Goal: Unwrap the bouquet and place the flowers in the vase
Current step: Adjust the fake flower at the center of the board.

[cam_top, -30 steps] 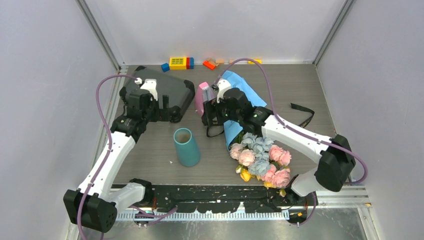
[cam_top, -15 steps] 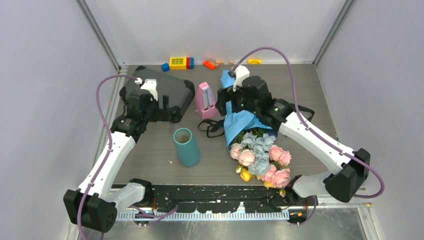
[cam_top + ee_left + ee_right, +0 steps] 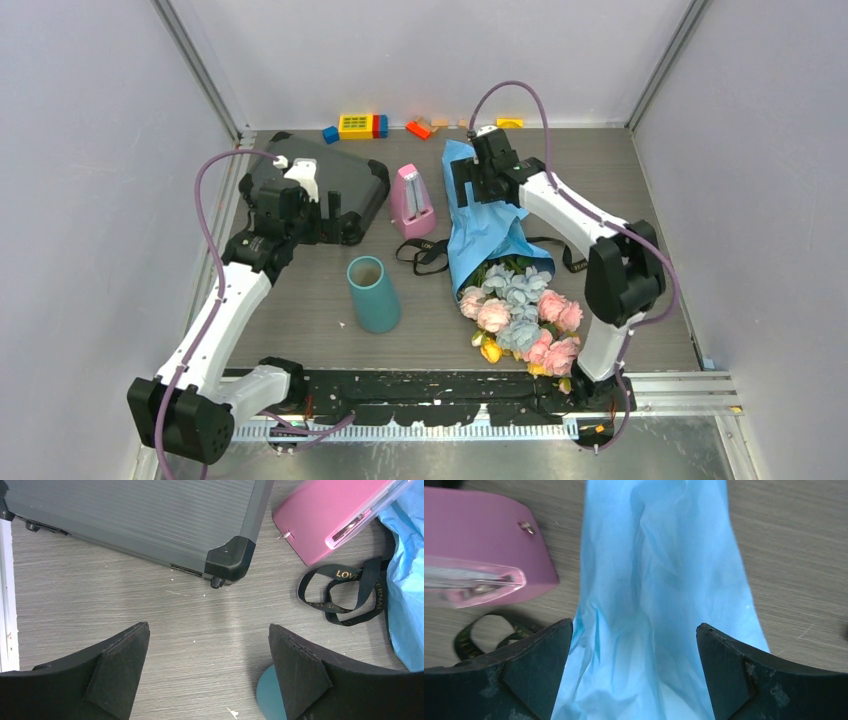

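- The right gripper [image 3: 634,626] is hovering with its jaws spread wide and holding nothing. It is straddling the narrow far end of the crinkled blue paper wrap [image 3: 487,232], which is lying flat on the grey wood-grain table [image 3: 610,180].
- The bunch of pink, pale blue and yellow artificial flowers [image 3: 520,312] is spilling out of the wrap's near end. It is lying on its side, well apart from the upright teal cylindrical vase [image 3: 373,293].
- The black ribbon with gold lettering [image 3: 345,591] is lying loose on the table just beside the wrap. The tie looks undone, so peeling the paper away seems to be the step in hand.
- To do it well, the right gripper should be coming down on a single paper layer near an edge, not pinching the stems underneath, which are hidden in these views.
- It should be keeping clear of the pink pyramid-shaped metronome [image 3: 411,198], which is standing just left of the wrap.
- The left gripper [image 3: 208,626] is also wide open and empty, hanging beside the corner of the ribbed grey hard case [image 3: 150,520]. It could be pinning the blooms so the bunch is not sliding with the paper.
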You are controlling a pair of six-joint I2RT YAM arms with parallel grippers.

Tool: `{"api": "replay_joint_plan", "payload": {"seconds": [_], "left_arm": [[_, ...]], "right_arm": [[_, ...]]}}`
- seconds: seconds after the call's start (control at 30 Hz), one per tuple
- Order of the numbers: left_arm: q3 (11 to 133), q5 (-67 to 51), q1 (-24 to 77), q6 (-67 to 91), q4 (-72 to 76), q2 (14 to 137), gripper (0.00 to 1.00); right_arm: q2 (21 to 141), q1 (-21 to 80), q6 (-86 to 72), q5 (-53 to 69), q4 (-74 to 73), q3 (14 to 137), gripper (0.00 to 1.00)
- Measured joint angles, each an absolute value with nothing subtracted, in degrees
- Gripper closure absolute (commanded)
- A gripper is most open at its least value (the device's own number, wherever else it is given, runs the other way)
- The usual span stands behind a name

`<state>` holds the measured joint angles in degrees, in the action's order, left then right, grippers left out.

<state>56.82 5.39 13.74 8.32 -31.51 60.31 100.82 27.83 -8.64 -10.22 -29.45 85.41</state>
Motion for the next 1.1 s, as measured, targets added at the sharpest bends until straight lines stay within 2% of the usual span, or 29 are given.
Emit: {"api": "replay_joint_plan", "payload": {"seconds": [0.3,0.57,0.73,0.87,1.1], "left_arm": [[56.82,4.23,13.74,8.27,-31.51,61.41,0.10],[56.82,3.88,13.74,8.27,-31.51,62.08,0.10],[56.82,3.84,13.74,8.27,-31.51,62.52,0.11],[56.82,3.84,13.74,8.29,-31.51,63.02,0.11],[56.82,3.79,13.74,8.32,-31.51,63.72,0.11]], "right_arm": [[109.75,27.75,-8.58,-11.75,-30.44,85.95,0.03],[113.56,27.18,-9.10,-17.19,-29.80,85.76,0.25],[114.50,25.21,-9.47,-19.03,-28.73,84.49,0.34],[114.50,21.74,-9.39,-18.94,-27.73,83.22,0.37],[114.50,15.03,-8.54,-16.97,-26.83,82.91,0.36]]}}
